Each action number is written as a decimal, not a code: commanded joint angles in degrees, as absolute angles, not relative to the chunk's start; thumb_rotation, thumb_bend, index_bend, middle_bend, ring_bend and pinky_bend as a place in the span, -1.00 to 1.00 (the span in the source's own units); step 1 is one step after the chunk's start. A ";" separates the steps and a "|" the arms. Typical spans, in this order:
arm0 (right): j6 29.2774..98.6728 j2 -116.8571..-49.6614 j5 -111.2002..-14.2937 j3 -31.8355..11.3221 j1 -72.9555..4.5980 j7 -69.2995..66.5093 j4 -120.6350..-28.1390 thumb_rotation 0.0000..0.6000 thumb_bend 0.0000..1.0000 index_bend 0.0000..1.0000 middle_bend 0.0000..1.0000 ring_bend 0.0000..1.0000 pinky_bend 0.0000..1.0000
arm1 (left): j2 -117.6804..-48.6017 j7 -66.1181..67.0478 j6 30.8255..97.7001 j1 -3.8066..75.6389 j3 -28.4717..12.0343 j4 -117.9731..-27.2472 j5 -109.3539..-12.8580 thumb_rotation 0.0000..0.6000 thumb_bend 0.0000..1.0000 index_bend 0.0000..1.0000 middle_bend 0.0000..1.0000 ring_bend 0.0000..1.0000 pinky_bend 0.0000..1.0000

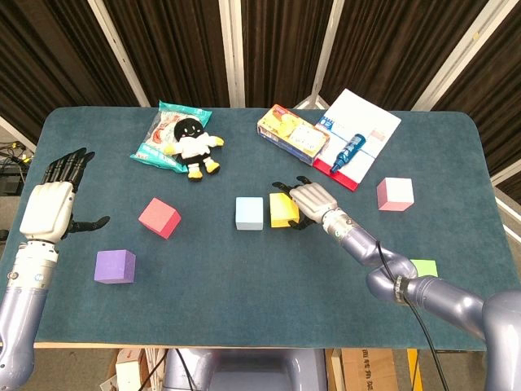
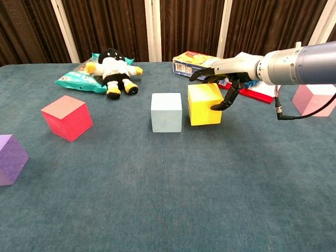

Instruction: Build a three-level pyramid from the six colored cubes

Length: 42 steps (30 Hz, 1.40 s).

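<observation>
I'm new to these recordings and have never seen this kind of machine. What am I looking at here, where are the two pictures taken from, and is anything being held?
This is a two-armed robot with finger hands at a table covered in dark cloth. The head view looks down from above; the chest view looks across from lower down. Its right hand grips a yellow cube beside a light blue cube. Its left hand is spread open, holding nothing. Also lying there are a red cube, a purple cube, a pink cube and a green cube. At the back lie a plush toy on a snack bag, a box and a booklet.
</observation>
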State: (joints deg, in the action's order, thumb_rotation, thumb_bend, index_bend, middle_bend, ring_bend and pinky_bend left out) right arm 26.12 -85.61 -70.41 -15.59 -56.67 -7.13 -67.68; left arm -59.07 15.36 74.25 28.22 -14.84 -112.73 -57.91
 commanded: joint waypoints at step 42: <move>28.00 -89.35 -63.13 -12.30 -59.63 -2.46 -65.81 1.00 -0.24 -1.00 -0.21 -0.40 -1.00 | -58.83 13.75 72.90 28.15 -15.71 -111.03 -56.65 1.00 -0.84 -1.00 -0.97 -1.00 -1.00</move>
